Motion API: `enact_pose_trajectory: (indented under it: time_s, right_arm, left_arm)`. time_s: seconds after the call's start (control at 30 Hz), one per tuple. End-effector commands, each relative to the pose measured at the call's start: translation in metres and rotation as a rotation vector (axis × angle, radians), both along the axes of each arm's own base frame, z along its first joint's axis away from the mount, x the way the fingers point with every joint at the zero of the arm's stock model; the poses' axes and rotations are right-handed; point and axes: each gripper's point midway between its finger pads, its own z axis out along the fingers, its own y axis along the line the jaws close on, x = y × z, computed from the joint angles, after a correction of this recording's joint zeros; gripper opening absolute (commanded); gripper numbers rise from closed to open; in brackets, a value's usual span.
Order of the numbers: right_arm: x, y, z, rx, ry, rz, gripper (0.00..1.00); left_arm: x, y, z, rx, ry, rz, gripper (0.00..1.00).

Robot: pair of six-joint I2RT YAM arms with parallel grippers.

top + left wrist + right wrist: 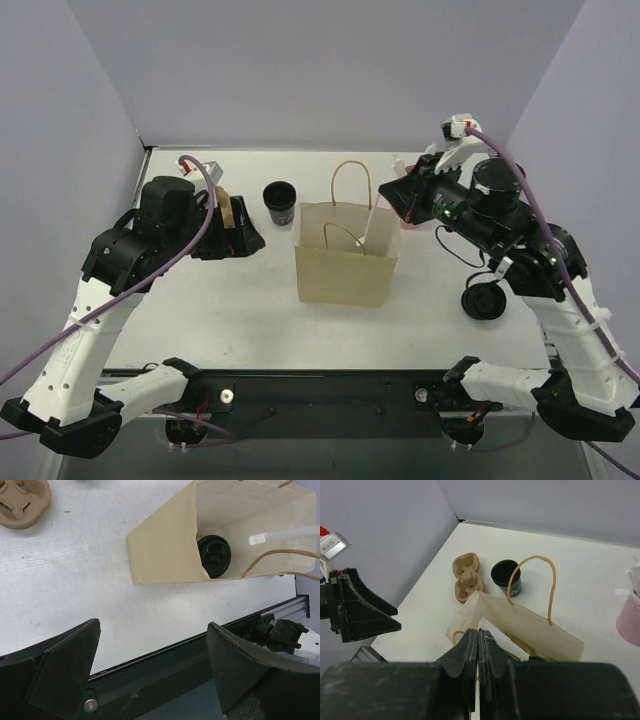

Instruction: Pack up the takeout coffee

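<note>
A tan paper bag with rope handles stands open mid-table. Inside it, the left wrist view shows a cup with a black lid. My right gripper hovers at the bag's right rim, shut on a thin white wrapped straw that slants down into the bag's mouth; the straw also shows in the left wrist view. My left gripper is open and empty, left of the bag and apart from it. An open black cup stands behind the bag on the left.
A brown cardboard cup carrier lies left of the black cup, partly hidden behind my left gripper in the top view. A black round lid lies on the table right of the bag. A pink and white object sits at the back right.
</note>
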Motion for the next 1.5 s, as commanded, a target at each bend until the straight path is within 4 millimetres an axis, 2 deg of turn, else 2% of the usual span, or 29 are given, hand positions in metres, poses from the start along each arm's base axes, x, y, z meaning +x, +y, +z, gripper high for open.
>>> enact_pose_trajectory:
  time_s: [0.0, 0.03, 0.07, 0.13, 0.17, 0.23, 0.27, 0.3, 0.4, 0.47, 0.53, 0.57, 0.6, 0.63, 0.67, 0.73, 0.8, 0.83, 0.87, 0.97, 1.0, 1.03, 1.1, 1.13, 1.3, 1.47]
  right_arm:
    - [0.026, 0.032, -0.019, -0.079, -0.026, 0.03, 0.0]
    - [0.028, 0.04, -0.027, -0.106, -0.021, 0.043, 0.0]
    - [0.038, 0.051, -0.042, -0.151, 0.0, 0.052, 0.0]
    - [0.047, 0.064, -0.057, -0.201, 0.017, 0.072, 0.0]
    - [0.054, 0.076, -0.073, -0.235, 0.045, 0.088, 0.0]
    - [0.057, 0.088, -0.082, -0.262, 0.062, 0.111, 0.06]
    - [0.058, 0.097, -0.092, -0.285, 0.083, 0.129, 0.09]
    - [0.056, 0.099, -0.097, -0.304, 0.096, 0.135, 0.16]
    - [0.058, 0.092, -0.094, -0.326, 0.097, 0.099, 0.31]
    - [0.055, 0.08, -0.084, -0.322, 0.082, 0.063, 0.39]
    - [0.051, 0.071, -0.079, -0.317, 0.08, 0.038, 0.59]
    - [0.048, 0.057, -0.077, -0.314, 0.095, -0.018, 0.69]
    - [0.045, 0.05, -0.076, -0.309, 0.103, -0.041, 0.97]
    - [0.042, 0.042, -0.076, -0.308, 0.115, -0.071, 1.0]
    - [0.036, 0.028, -0.077, -0.318, 0.136, -0.105, 1.0]
    - [0.024, 0.016, -0.073, -0.299, 0.151, -0.122, 1.0]
    - [0.012, 0.006, -0.077, -0.293, 0.186, -0.123, 1.0]
    - [0.002, -0.001, -0.071, -0.254, 0.184, -0.126, 1.0]
    - [-0.002, -0.003, -0.079, -0.246, 0.209, -0.131, 1.0]
    - [-0.018, -0.015, -0.081, -0.153, 0.248, -0.165, 1.0]
    - [-0.02, -0.018, -0.092, -0.149, 0.277, -0.187, 1.0]
    - [-0.026, -0.023, -0.09, -0.096, 0.294, -0.209, 1.0]
    - [-0.032, -0.027, -0.102, -0.082, 0.331, -0.228, 1.0]
    - [-0.036, -0.031, -0.101, -0.044, 0.343, -0.238, 1.0]
    - [-0.043, -0.038, -0.116, -0.036, 0.368, -0.256, 1.0]
    - [-0.041, -0.042, -0.113, -0.049, 0.347, -0.269, 1.0]
  left_arm:
    - [0.004, 0.002, 0.008, -0.011, -0.055, 0.006, 0.97]
    - [0.003, 0.002, 0.008, -0.013, -0.055, 0.005, 0.97]
    - [0.003, 0.002, 0.007, -0.017, -0.057, 0.008, 0.97]
    - [0.002, 0.003, 0.007, -0.018, -0.059, 0.011, 0.97]
    - [0.002, 0.004, 0.007, -0.02, -0.062, 0.013, 0.97]
    - [0.002, 0.004, 0.009, -0.02, -0.067, 0.016, 0.97]
    - [0.001, 0.005, 0.01, -0.02, -0.068, 0.016, 0.97]
    - [0.001, 0.005, 0.016, -0.026, -0.082, 0.019, 0.97]
    - [0.002, 0.006, 0.026, -0.035, -0.107, 0.022, 0.97]
    - [0.004, 0.005, 0.035, -0.043, -0.128, 0.021, 0.97]
    - [0.004, 0.002, 0.037, -0.054, -0.132, 0.008, 0.97]
    - [0.006, -0.001, 0.04, -0.071, -0.149, 0.0, 0.97]
    - [0.006, -0.005, 0.041, -0.089, -0.158, -0.016, 0.97]
    - [0.003, -0.013, 0.043, -0.123, -0.164, -0.061, 0.97]
    - [0.005, -0.019, 0.045, -0.154, -0.183, -0.078, 0.97]
    - [0.002, -0.027, 0.048, -0.198, -0.184, -0.106, 0.97]
    - [0.004, -0.033, 0.056, -0.242, -0.211, -0.12, 0.97]
    - [0.003, -0.037, 0.058, -0.262, -0.21, -0.133, 0.97]
    - [0.004, -0.038, 0.059, -0.275, -0.226, -0.137, 0.97]
    - [0.003, -0.043, 0.062, -0.31, -0.245, -0.16, 0.97]
    - [0.003, -0.044, 0.058, -0.312, -0.238, -0.161, 0.97]
    - [0.003, -0.044, 0.058, -0.318, -0.236, -0.158, 0.97]
    - [0.004, -0.043, 0.06, -0.324, -0.253, -0.146, 0.97]
    - [0.005, -0.042, 0.064, -0.33, -0.27, -0.143, 0.97]
    - [0.003, -0.038, 0.066, -0.335, -0.304, -0.124, 0.97]
    - [0.003, -0.036, 0.062, -0.329, -0.29, -0.115, 0.97]
